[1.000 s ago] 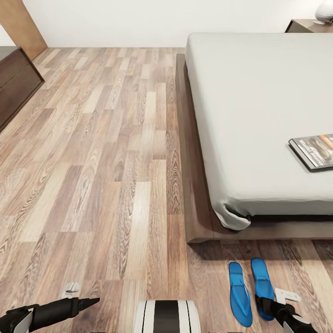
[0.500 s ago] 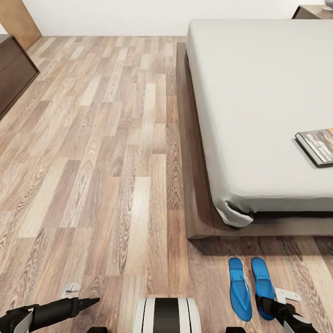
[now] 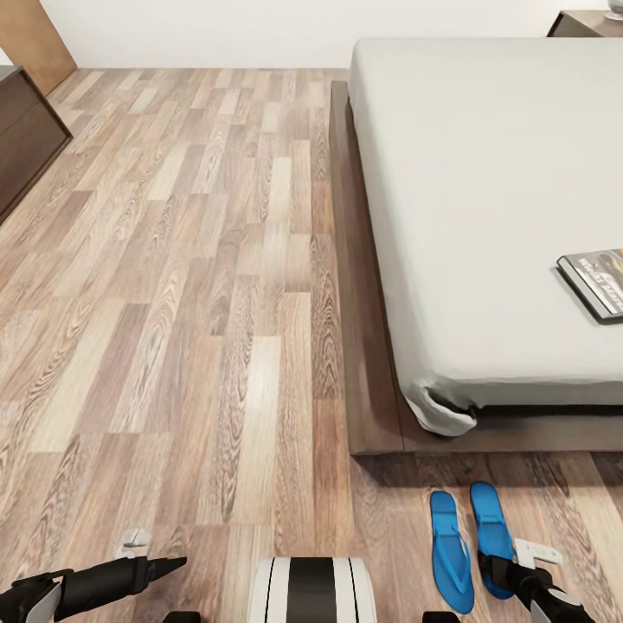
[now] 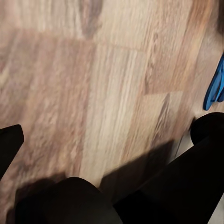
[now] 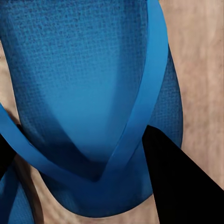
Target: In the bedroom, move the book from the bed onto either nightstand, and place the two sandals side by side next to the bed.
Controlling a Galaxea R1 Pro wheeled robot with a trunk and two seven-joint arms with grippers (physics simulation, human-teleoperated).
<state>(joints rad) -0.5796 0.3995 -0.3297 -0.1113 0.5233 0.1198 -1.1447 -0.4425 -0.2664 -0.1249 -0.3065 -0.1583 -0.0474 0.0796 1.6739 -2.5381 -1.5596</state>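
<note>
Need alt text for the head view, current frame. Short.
Two blue sandals lie side by side on the wood plank floor at the foot of a low bed, where a book rests on the pale mattress near the frame's right edge. The right gripper sits by the right-hand sandal, the left gripper over bare floor.

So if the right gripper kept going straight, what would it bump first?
Probably the sandal right ahead of the right gripper, its fingers either side of the strap; how near it is stays unclear.

Head view: high, facing forward-down over floor and bed.
Left wrist view: near floor, oblique.
Right wrist view: very close above sandal.
Shared: floor, sandal.
</note>
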